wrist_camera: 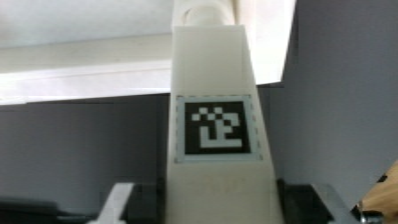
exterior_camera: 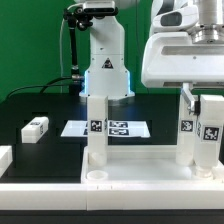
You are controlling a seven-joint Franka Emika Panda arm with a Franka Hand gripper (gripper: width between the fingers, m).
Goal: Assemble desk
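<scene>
The white robot arm (exterior_camera: 103,55) stood on its base at the back of the black table (exterior_camera: 50,105). Its large white wrist housing (exterior_camera: 185,45) hung near the camera, at the exterior view's right, and it pointed down at a slant.

Under this housing the jaws were closed on the upper part of a short square white plastic leg (exterior_camera: 189,130), which stood upright. In the wrist view I saw the two dark fingers (wrist_camera: 125,203) lying against both sides of this leg, just below its black-and-white square tag (wrist_camera: 217,125). So the jaws were open only as wide as the leg and had it in their hold.

The lower end of the leg was at the right part of the large white rimmed tabletop panel (exterior_camera: 130,168), which lay at the front of the table. I could not tell if that end sat fully in a socket.

A second leg (exterior_camera: 212,130) stood upright just beside the first one, at the exterior view's right. A third leg (exterior_camera: 97,125) stood upright on the left part of the panel, and in front of it a round corner socket (exterior_camera: 97,173) was open.

A fourth leg (exterior_camera: 35,127) lay flat on the table, well apart, at the exterior view's left. The marker board (exterior_camera: 118,128) lay flat behind the panel.
</scene>
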